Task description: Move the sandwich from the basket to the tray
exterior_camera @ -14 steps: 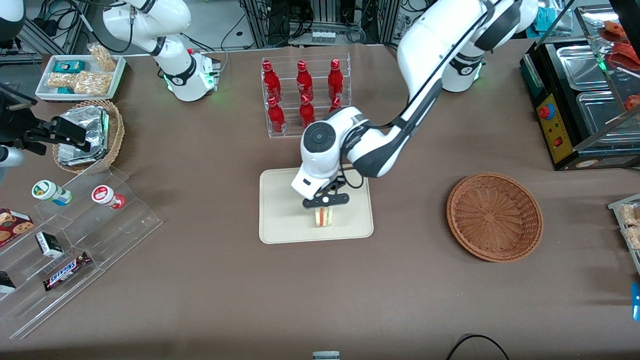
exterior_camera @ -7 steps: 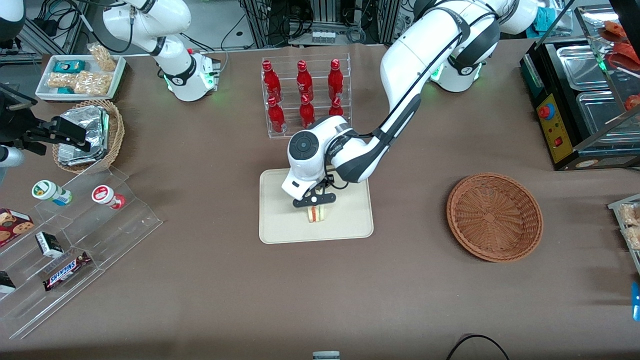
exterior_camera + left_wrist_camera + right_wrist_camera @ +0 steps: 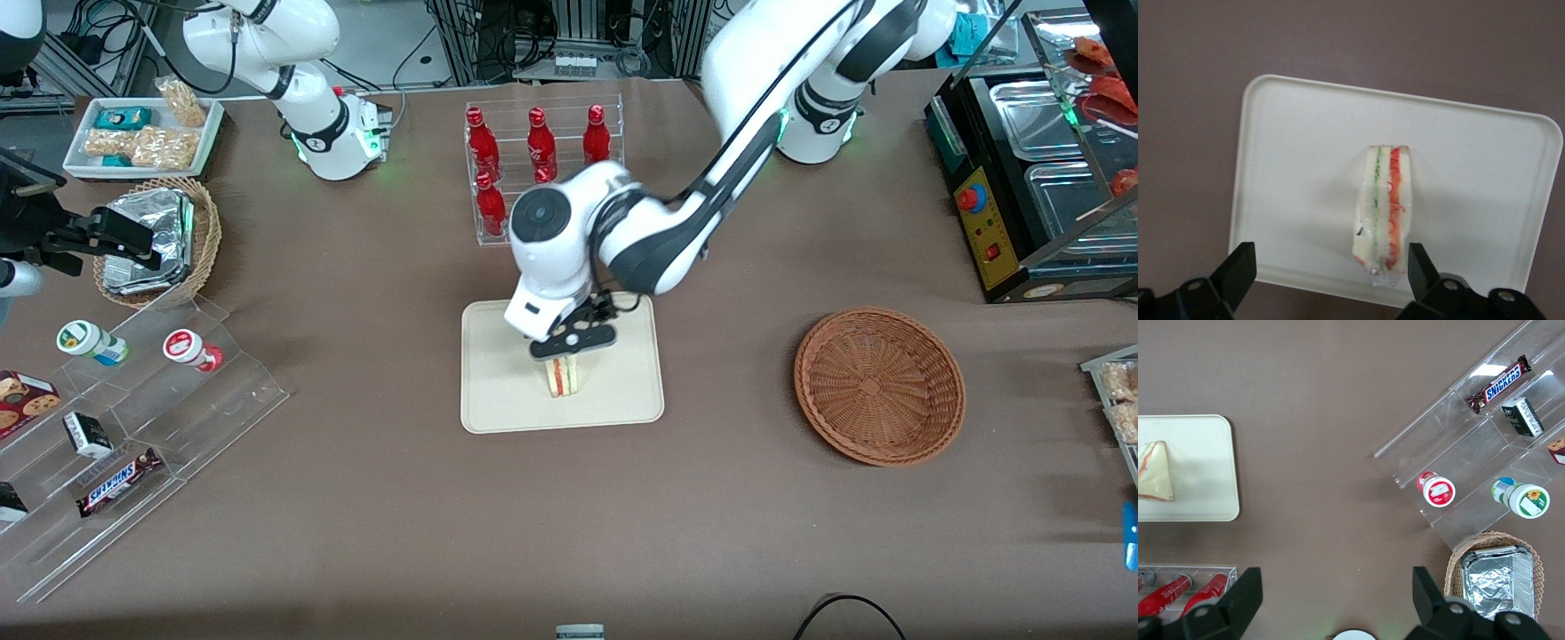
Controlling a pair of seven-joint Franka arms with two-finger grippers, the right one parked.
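The gripper point(image 3: 564, 352) has let go and lifted clear, its fingers point(image 3: 1238, 270) now spread wide above the sandwich point(image 3: 561, 377), which stands alone on the tray point(image 3: 498, 400), well apart from the basket point(image 3: 878, 385), so the placing looks done.

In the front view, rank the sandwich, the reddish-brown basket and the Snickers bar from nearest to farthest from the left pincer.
The pincer, open, is above the tray.
1. Sandwich: on the tray, just under the pincer.
2. Basket: toward the working arm's end.
3. Snickers bar: on the clear stand, toward the parked arm's end.
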